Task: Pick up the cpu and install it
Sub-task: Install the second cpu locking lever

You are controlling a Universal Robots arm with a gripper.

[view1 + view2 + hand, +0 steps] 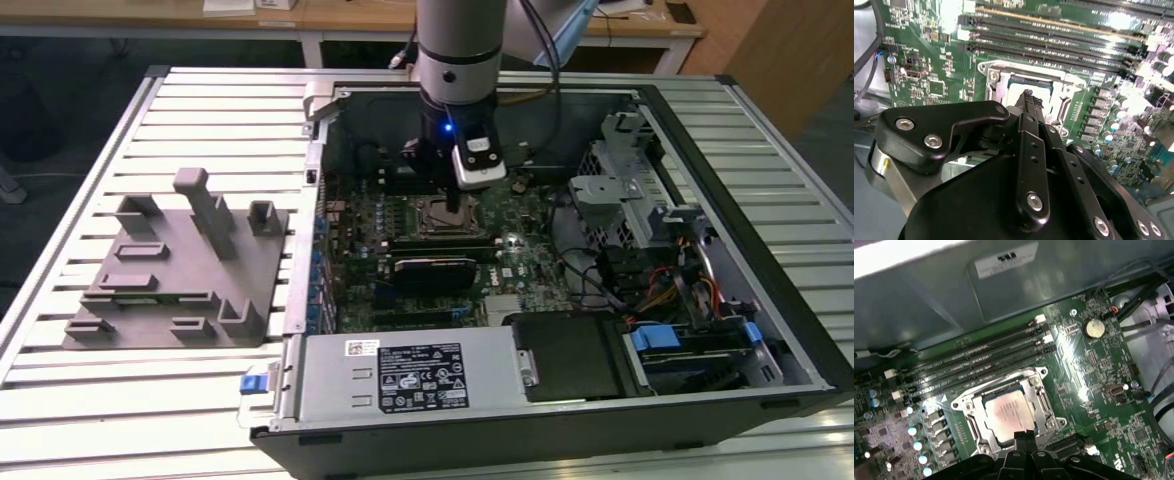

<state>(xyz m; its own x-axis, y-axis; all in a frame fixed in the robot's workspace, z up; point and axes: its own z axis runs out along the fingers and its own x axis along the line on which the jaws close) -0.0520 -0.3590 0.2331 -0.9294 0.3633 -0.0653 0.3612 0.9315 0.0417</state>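
Observation:
The cpu (1006, 412) lies flat inside the square metal-framed socket (966, 405) on the green motherboard, silver top facing up. My gripper (1024, 434) hangs just above the cpu's edge, its two black fingers pressed together with nothing between them. In the second wrist view the shut gripper (1028, 96) points down at the cpu (1016, 90) within the socket frame (991, 75). In the exterior view the gripper (458, 213) reaches down into the open computer case over the socket (434, 213).
Memory slots (984, 360) run beside the socket, and a coin battery (1093, 328) sits further off. A black heatsink block (430, 270), a power supply (400, 375) and a drive cage (627, 190) crowd the case. A grey fixture (174, 270) stands on the exterior view's left.

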